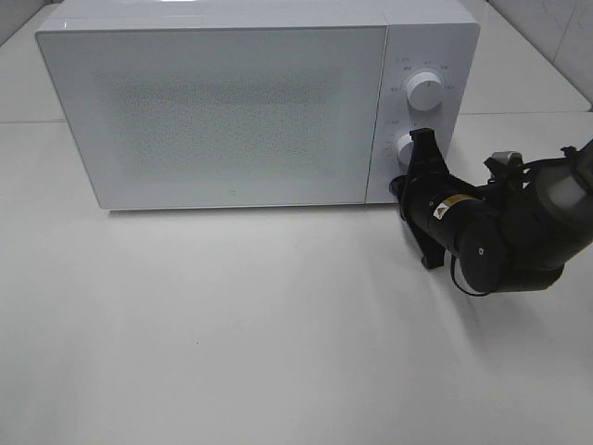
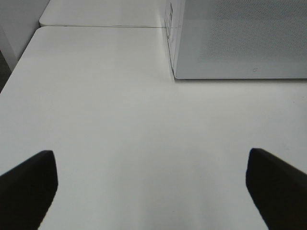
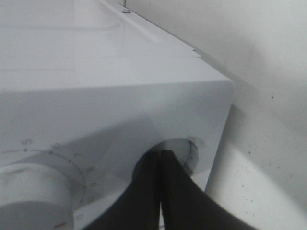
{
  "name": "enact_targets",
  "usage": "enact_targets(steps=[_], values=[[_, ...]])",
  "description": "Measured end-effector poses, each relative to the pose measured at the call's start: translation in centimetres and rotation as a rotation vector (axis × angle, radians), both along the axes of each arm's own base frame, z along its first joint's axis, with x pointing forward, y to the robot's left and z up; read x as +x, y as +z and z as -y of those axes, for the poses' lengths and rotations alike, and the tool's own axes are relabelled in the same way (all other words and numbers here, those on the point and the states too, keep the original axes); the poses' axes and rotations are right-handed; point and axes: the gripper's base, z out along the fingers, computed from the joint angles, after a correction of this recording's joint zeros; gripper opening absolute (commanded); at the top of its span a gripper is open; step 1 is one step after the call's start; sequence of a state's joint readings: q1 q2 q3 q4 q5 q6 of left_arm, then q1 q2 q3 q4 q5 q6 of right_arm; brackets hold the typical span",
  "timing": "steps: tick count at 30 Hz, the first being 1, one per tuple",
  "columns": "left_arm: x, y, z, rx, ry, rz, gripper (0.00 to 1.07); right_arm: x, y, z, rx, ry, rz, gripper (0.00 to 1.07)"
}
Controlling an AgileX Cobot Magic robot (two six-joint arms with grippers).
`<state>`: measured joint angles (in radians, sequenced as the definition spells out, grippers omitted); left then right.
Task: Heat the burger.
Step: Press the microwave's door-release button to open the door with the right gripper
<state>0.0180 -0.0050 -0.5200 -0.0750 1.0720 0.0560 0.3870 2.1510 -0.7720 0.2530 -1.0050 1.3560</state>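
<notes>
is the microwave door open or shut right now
Shut. The microwave door lies flush with the control panel, with no gap along its edges in the exterior high view.

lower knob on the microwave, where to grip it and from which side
Grip the lower knob by its round rim, a finger on each opposite side, coming straight at the front panel. It is a short cylinder standing out from that panel, so only the rim gives purchase. The right gripper at it is shut now.
</notes>
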Motion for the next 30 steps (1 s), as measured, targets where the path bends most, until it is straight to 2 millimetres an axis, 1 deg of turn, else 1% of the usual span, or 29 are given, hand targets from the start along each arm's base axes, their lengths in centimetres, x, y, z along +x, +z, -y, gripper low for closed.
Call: enact_targets(steps=[5, 30], values=[[0.00, 0.00, 0.00, 0.000, 0.000, 0.000, 1.00, 0.61, -0.04, 0.14, -0.005, 0.010, -0.021, 0.00], [0.00, 0.00, 0.00, 0.000, 0.000, 0.000, 1.00, 0.67, -0.11, 0.21, 0.014, 0.008, -0.049, 0.00]])
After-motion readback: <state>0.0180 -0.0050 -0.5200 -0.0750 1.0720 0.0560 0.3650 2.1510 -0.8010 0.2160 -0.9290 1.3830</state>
